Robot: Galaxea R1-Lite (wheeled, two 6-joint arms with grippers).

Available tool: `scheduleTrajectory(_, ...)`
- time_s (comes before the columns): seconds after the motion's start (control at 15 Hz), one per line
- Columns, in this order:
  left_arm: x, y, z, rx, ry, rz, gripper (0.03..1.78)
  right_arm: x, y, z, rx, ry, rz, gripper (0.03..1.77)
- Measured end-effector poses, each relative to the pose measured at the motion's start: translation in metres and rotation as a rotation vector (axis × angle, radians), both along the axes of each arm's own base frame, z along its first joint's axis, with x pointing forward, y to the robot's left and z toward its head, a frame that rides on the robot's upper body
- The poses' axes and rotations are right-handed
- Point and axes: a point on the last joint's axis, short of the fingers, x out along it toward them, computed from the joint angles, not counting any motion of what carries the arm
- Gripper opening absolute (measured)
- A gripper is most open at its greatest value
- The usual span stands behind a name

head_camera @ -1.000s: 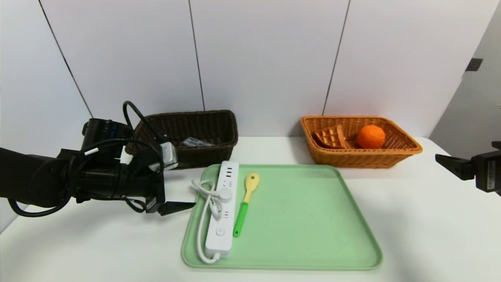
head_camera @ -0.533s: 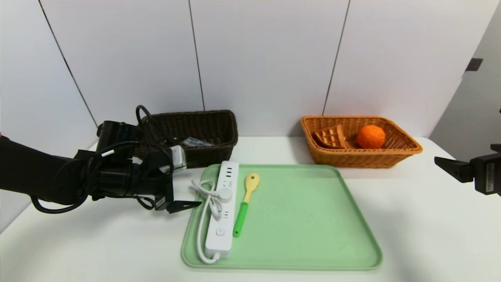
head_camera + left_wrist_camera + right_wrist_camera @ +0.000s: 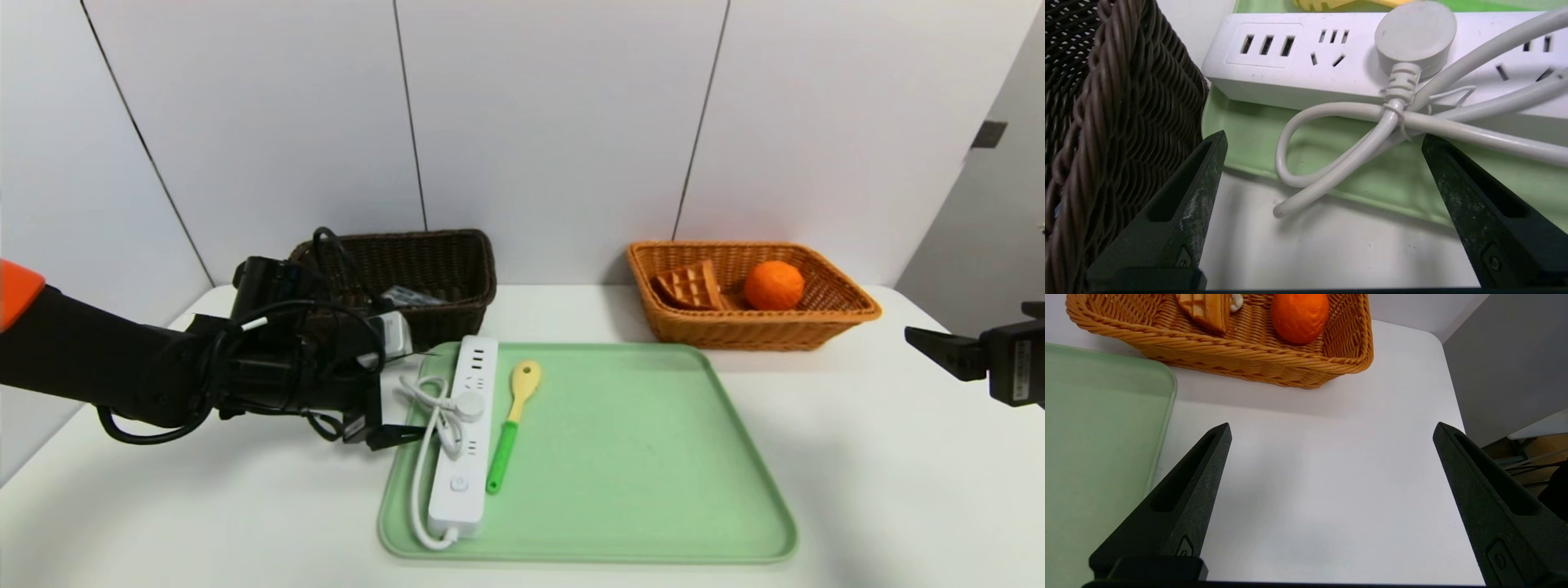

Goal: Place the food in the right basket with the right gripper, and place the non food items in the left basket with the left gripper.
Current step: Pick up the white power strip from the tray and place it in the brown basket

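At tray's left edge, left gripper (image 3: 400,408) gapes wide, empty; power strip (image 3: 464,433) just ahead, long axis crossing its reach

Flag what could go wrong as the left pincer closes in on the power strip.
1. The left pincer, open, faces the looped cord rather than the power strip; gripping only the cord may leave the strip dangling.
2. One finger sits close beside the dark basket and could snag or push it.
3. Dragging the strip might shove the spoon lying alongside it on the tray.
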Motion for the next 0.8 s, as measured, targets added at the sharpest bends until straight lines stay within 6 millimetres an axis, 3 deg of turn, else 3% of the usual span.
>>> scheduleTrajectory(0.47,-0.0003,-0.0021,-0.0037,0.008,0.008,-0.008,1.69,0.0002,0.0001,-0.0003,0.006,0.0,-0.001,1.7)
scheduleTrajectory(0.8,0.0011,-0.0024,-0.0065,0.018,0.001,-0.018,0.96,-0.0002,0.0,-0.0016,0.011,0.003,-0.002,1.7)
